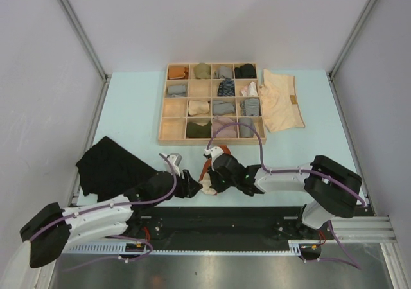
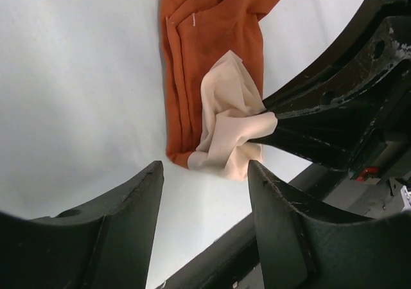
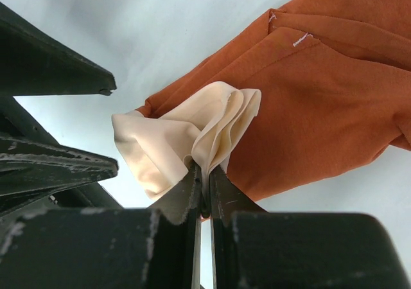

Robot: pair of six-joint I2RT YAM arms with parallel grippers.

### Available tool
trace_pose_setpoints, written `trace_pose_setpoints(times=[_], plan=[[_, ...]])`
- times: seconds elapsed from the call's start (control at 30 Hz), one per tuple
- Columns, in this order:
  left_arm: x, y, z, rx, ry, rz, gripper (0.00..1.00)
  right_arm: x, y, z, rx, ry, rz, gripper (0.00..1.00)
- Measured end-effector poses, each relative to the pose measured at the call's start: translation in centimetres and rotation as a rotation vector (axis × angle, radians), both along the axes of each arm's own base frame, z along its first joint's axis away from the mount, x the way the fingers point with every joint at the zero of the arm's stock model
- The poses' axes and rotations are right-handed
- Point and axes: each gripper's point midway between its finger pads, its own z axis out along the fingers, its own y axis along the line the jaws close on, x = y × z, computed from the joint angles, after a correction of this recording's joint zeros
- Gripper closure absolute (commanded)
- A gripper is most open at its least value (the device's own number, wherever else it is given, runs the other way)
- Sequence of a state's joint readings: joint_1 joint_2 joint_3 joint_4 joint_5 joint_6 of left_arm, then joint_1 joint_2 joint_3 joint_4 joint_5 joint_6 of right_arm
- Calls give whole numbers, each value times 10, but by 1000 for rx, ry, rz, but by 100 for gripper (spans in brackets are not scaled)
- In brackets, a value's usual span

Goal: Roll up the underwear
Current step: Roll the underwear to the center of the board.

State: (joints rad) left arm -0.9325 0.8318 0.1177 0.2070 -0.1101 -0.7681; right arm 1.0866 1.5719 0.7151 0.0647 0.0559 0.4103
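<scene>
Underwear point(image 3: 321, 109) in low right fingers point(image 3: 182, 205), seemingly

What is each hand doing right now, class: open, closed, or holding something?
Left hand: open, empty.
Right hand: closed, pinching the cream lining of the rust-orange underwear.

free: bare worktop point(image 1: 131, 109) left of box point(image 1: 192, 140) | blocked: box at back; black underwear point(image 1: 109, 166) front left; cream underwear point(image 1: 282, 103) back right; orange underwear point(image 3: 334, 103) front middle

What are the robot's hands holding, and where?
The right hand pinches the pale cream fold at the end of the rust-orange cloth underwear. The left hand holds nothing.
</scene>
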Motion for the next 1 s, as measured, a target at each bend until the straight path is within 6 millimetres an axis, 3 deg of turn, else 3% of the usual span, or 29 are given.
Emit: trace_pose_setpoints(times=[0.37,0.47,0.5,0.57,0.6,0.7,0.83,1.0], plan=[[5,-4,-17,37,30,0,51,1,0,0,9,16,-1,100],[6,-5,-20,48,32,-1,55,1,-1,0,9,18,-2,89],[7,-6,-21,49,33,1,56,1,-1,0,10,18,-3,76],[10,-9,-22,52,35,1,57,1,-3,0,5,20,-5,64],[11,-11,-22,53,36,2,57,1,-5,1,-4,21,-10,52],[14,-14,-22,62,42,2,58,2,-15,3,-31,22,-29,37],[16,-16,-22,76,53,4,59,5,-34,16,-72,-13,-67,34],[16,-15,-23,79,68,15,59,8,-40,47,-48,-112,-78,33]])
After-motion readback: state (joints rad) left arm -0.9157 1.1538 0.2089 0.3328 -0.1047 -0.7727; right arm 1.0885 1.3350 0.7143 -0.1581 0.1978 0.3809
